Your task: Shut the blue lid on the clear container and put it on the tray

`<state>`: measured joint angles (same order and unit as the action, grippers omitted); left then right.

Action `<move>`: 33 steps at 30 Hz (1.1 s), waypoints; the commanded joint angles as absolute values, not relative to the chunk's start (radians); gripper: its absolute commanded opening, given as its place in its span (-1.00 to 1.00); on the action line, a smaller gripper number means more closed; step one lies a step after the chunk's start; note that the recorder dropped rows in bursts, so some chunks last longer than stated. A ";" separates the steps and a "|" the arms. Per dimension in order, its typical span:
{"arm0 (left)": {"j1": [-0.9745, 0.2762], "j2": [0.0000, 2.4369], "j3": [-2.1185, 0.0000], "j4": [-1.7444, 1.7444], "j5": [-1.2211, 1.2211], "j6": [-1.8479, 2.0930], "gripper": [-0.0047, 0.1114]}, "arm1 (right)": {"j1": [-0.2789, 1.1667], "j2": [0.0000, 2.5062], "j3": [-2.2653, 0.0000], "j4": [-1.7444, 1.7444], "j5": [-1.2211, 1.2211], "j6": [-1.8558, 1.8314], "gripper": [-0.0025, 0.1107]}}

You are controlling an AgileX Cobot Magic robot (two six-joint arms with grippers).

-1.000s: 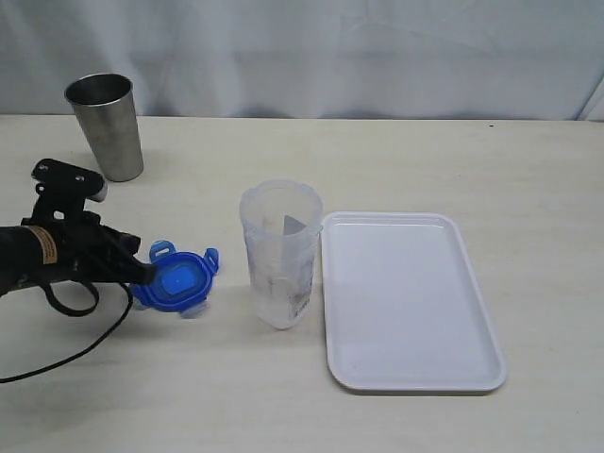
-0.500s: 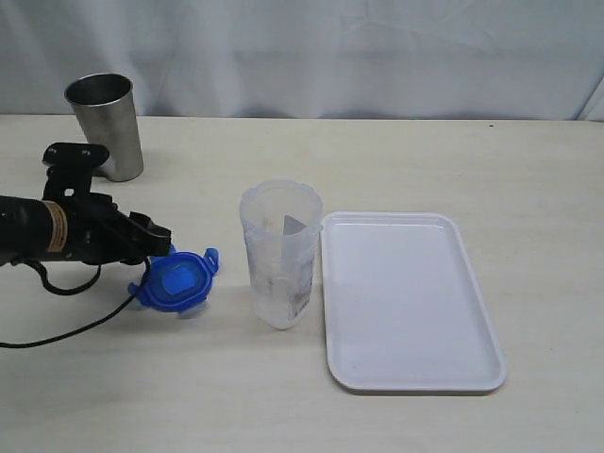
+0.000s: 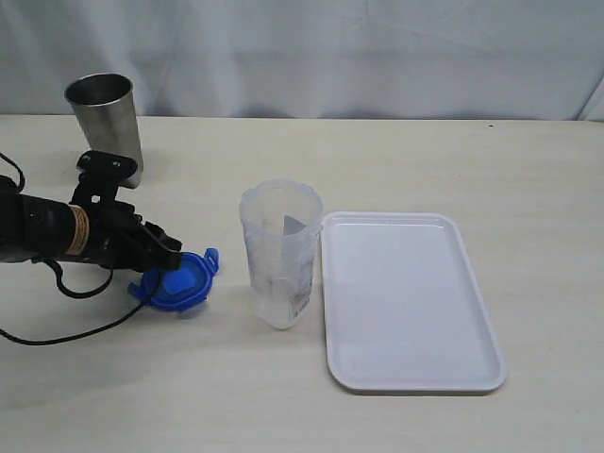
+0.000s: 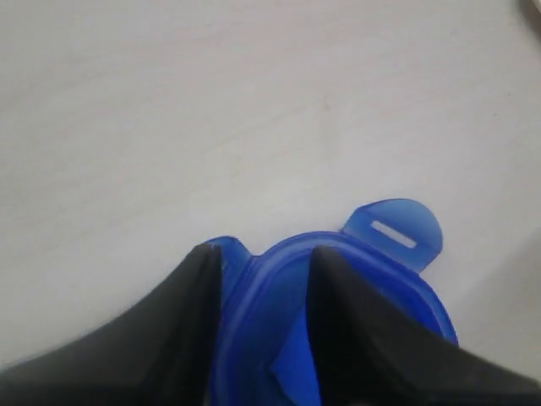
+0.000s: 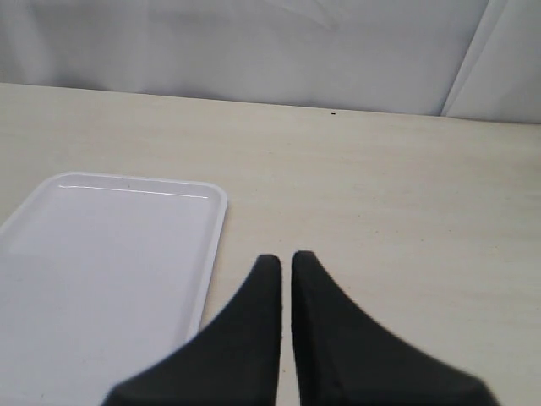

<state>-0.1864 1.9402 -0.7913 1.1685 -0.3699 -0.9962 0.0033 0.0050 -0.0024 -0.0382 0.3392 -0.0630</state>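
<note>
Two tools show here, the left one low over the pale surface [image 3: 425,160] at the left side of the exterior view. The left tool [image 3: 170,257] reaches in from the left edge on its black arm, and its tips sit on the far-left edge of the blue lid [image 3: 181,285]. In the left wrist view its dark fingers [image 4: 355,321] stand parted astride the lid's rim, one outside the rim and one over the lid's top. Whether they are pressing on the rim cannot be told.

The lid lies on the surface with one snap flap sticking up on its right side, well left of the tray [image 3: 406,311]. Between the two stands the clear container [image 3: 280,255], upright and open at the top, just beside the tray's left rim. It stands directly in the line from lid to tray.

Behind the left arm, near the far-left corner, a grey steel tumbler [image 3: 106,127] stands upright, close to the arm's black bracket. A black cable [image 3: 66,335] loops over the surface below the arm.

The right tool [image 5: 286,258] appears only in its own wrist view. Its fingers are pressed together, with nothing between them, above bare surface next to the tray's corner.
</note>
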 commanded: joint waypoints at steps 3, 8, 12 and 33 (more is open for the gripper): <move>-0.186 1.943 -0.803 1.166 -0.350 -0.940 -0.34 | -0.003 0.000 0.000 -0.038 0.341 -0.064 -0.88; -0.185 1.943 -0.808 1.155 -0.342 -0.891 -0.34 | -0.003 0.000 0.000 -0.038 0.341 -0.064 -0.88; -0.185 1.943 -0.821 1.137 -0.296 -0.889 -0.34 | -0.003 0.000 0.000 -0.038 0.341 -0.064 -0.88; -0.152 2.047 -0.817 1.132 -0.479 -0.923 -0.02 | -0.003 0.000 0.000 -0.038 0.341 -0.064 -0.88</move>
